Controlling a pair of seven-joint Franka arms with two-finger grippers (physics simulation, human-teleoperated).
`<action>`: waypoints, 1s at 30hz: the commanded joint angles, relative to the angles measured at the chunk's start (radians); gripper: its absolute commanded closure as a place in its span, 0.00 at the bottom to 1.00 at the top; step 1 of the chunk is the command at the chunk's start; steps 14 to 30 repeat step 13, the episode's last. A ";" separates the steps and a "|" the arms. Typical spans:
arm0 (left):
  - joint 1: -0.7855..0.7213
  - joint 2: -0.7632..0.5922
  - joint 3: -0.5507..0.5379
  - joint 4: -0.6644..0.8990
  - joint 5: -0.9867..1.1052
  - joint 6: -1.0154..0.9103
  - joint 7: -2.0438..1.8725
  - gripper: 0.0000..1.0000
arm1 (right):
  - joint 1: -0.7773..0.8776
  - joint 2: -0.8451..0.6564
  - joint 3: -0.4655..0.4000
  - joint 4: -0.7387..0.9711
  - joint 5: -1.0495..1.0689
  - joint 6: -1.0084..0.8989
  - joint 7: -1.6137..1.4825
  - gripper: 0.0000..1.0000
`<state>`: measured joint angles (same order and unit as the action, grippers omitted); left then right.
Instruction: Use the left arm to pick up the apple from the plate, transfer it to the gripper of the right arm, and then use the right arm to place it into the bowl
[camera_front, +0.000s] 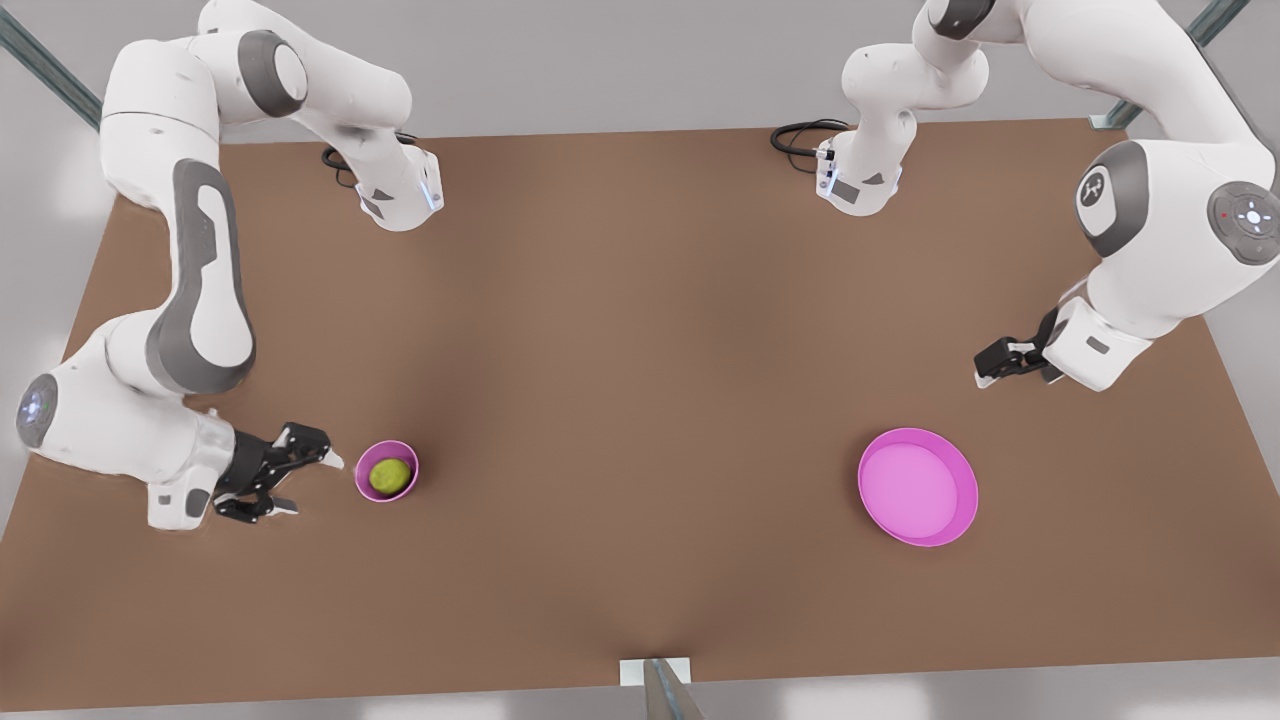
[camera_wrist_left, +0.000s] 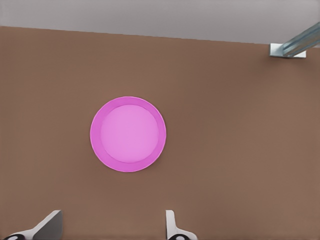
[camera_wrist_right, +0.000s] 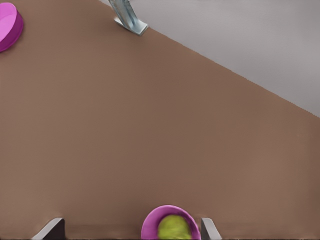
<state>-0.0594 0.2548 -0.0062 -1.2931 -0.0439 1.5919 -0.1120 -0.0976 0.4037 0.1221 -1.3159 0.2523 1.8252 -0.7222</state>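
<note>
Across the wide brown table (camera_front: 640, 330), the pink plate (camera_front: 918, 487) lies bare at the lower right of the front view, and in the upper right the left gripper (camera_front: 1000, 362) hangs above and to the right of it, well apart, fingers (camera_wrist_left: 47, 225) spread with nothing between them. Over at lower left, the small pink bowl (camera_front: 387, 470) holds the yellow-green apple (camera_front: 390, 476), and the right gripper (camera_front: 300, 480) sits just to the bowl's left, released, its fingers (camera_wrist_right: 209, 229) parted and empty.
</note>
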 joint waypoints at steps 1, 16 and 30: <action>0.000 0.001 0.002 0.011 0.004 -0.004 0.025 0.00 | 0.099 -0.133 -0.105 -0.002 -0.248 -0.121 0.547 0.00; 0.001 0.001 0.003 0.025 0.006 -0.020 0.025 0.00 | 0.115 -0.259 -0.134 -0.132 -0.260 -0.218 0.616 0.00; 0.001 0.001 0.003 0.025 0.006 -0.020 0.025 0.00 | 0.115 -0.259 -0.134 -0.132 -0.260 -0.218 0.616 0.00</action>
